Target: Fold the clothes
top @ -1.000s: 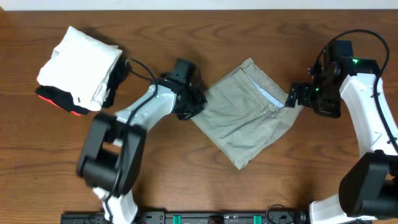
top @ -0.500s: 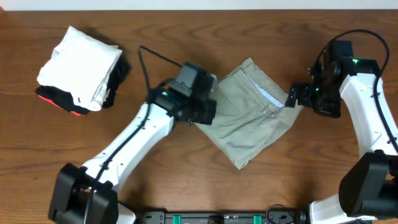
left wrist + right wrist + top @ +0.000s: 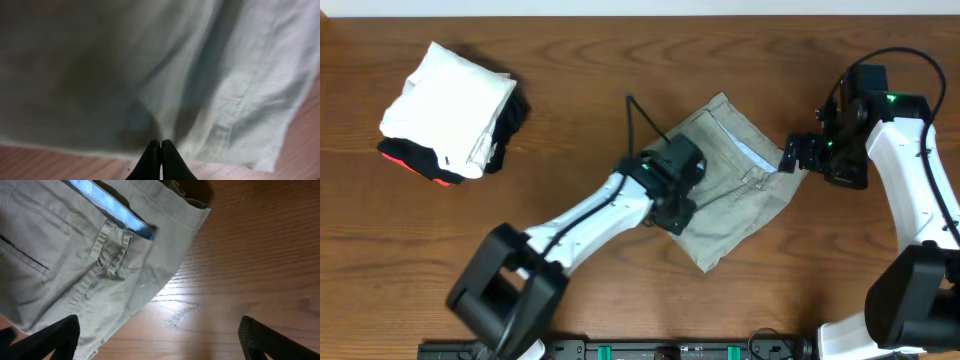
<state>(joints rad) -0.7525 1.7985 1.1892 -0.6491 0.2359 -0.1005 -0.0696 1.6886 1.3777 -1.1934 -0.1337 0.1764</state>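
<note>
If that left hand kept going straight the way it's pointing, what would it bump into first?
The khaki trousers. The left hand, shut tight, points straight into the cloth right in front of it. Whether it already touches the cloth I cannot tell from this close view.

I seem to be in a robotics lab: my left arm (image 3: 590, 215) and right arm (image 3: 910, 170) stand at a wood-grain tabletop (image 3: 400, 260) with a mounting rail (image 3: 680, 350) along its near edge.
</note>
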